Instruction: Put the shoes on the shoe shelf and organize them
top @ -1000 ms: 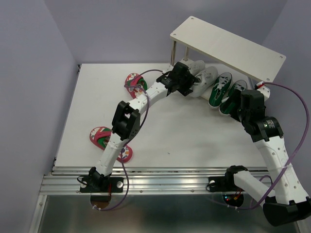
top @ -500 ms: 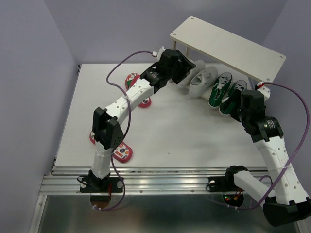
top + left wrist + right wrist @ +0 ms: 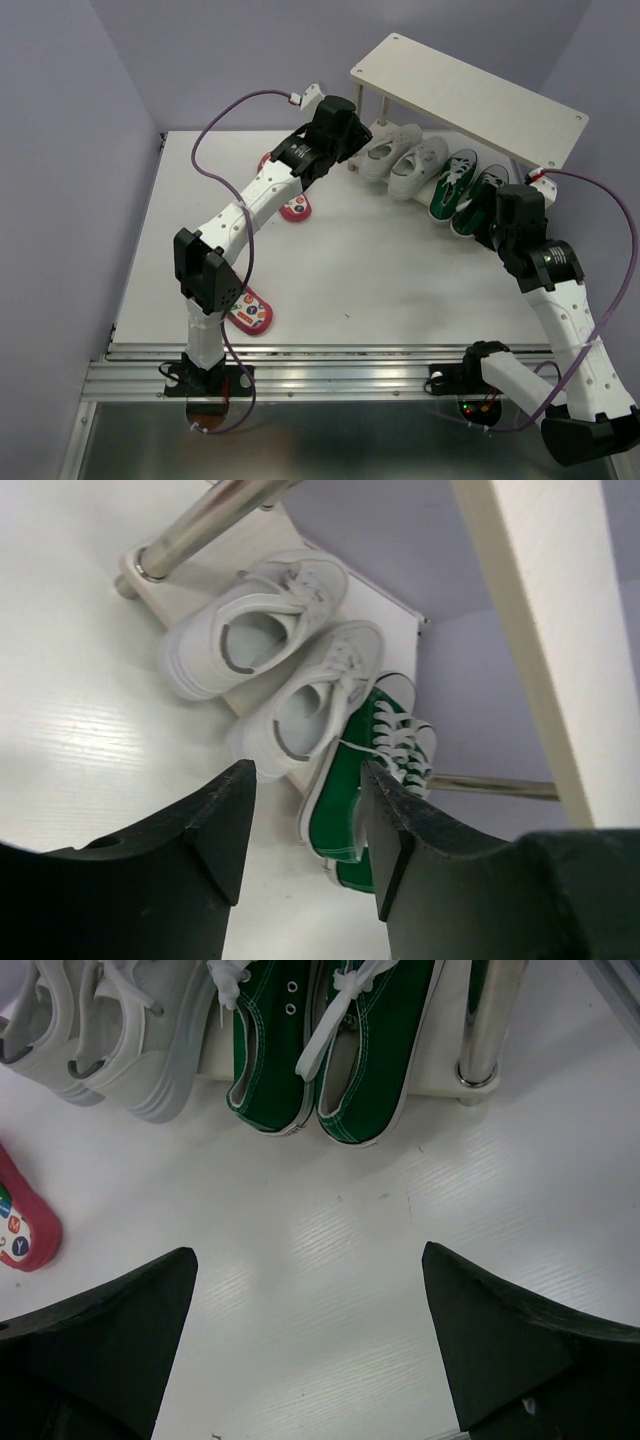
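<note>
Two white sneakers point(image 3: 400, 160) and two green sneakers point(image 3: 465, 186) stand side by side on the lower board of the beige shoe shelf point(image 3: 470, 95). My left gripper point(image 3: 356, 147) hovers open and empty just left of the white sneakers point(image 3: 290, 670); the green pair point(image 3: 365, 780) shows between its fingers point(image 3: 225, 820). My right gripper point(image 3: 500, 233) is open and empty just in front of the green sneakers point(image 3: 320, 1045). One red-pink flip-flop point(image 3: 293, 208) lies under my left arm. The other point(image 3: 248, 313) lies near the table's front left.
The shelf's metal posts stand at its left corner point(image 3: 210, 520) and right corner point(image 3: 490, 1020). The table's left edge and front rail point(image 3: 330, 355) bound the white surface. A flip-flop tip point(image 3: 25, 1230) lies left of my right gripper.
My left gripper has drawn back from over the white sneakers to the upper left, and its elbow has swung left. The right arm has not moved.
</note>
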Robot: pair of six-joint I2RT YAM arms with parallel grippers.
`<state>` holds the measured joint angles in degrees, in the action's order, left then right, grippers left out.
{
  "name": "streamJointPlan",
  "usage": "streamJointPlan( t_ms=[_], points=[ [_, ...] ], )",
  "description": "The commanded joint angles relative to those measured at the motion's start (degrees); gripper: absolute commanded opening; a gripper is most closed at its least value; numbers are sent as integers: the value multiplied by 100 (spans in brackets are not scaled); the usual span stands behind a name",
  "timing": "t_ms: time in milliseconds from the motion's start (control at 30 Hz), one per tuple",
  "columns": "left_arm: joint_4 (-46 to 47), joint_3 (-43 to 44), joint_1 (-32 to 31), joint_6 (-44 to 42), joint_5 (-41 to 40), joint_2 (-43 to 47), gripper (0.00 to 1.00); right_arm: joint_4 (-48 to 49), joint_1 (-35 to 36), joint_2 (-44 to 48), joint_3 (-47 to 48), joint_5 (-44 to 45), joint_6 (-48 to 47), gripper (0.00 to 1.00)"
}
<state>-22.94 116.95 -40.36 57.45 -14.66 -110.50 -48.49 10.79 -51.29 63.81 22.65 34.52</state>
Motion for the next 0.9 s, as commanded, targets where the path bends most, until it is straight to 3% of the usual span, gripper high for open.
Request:
streamJointPlan(
  t_ms=[0, 200, 333, 667, 867],
  points=[
    [-368, 250, 186, -462, -275, 11, 58, 120, -42, 22, 587, 11, 20, 100],
    [-1194, 645, 696, -1525, -643, -244, 64, 77, -42, -206, 1379, 152, -209, 100],
    [-1090, 67, 977, -2157, -697, -130, 78, 76, -42, -250, 1371, 64, -166, 100],
    [-1283, -735, 1610, -2818, -1083, -288, 79, 6, -42, -162, 1186, -7, -112, 100],
    [-660, -1586, 1689, -2950, -1074, -332, 84, 15, -42, -162, 1090, -50, -121, 100]
  ],
)
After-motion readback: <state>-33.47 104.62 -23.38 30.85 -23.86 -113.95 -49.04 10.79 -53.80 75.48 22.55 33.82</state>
